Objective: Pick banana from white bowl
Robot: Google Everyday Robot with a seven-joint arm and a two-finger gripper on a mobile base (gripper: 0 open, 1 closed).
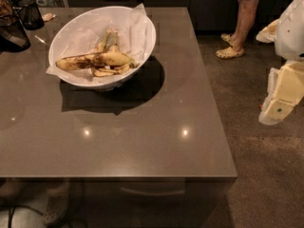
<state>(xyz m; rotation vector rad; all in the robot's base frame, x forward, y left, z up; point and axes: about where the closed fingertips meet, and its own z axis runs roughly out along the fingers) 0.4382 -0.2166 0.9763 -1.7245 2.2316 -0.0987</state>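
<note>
Approach seemed the step in hand: the gripper (282, 96) hung beyond the right edge of the table (142, 141), over the floor and well apart from the bowl (69, 32). It was fully open. Nothing had been grasped. The banana (95, 61) lay crosswise in the bowl, near its front wall, resting on crumpled paper (137, 32) that lined the inside.

The next move, as I judged it, called for a long reach leftward across the table, then a descent into the bowl with the jaws set across the fruit's thick middle, not along it.

The banana was yellow, heavily blotched brown, and looked soft; loose peel strips splayed from it (some pointing up toward the back wall), so a grip could catch only peel. The bowl was smooth, white and round with sloping sides, tilted toward the camera. The table was flat, grey-brown and glossy, mirroring ceiling lights. A dark cup (29, 12) stood at the far left corner.
</note>
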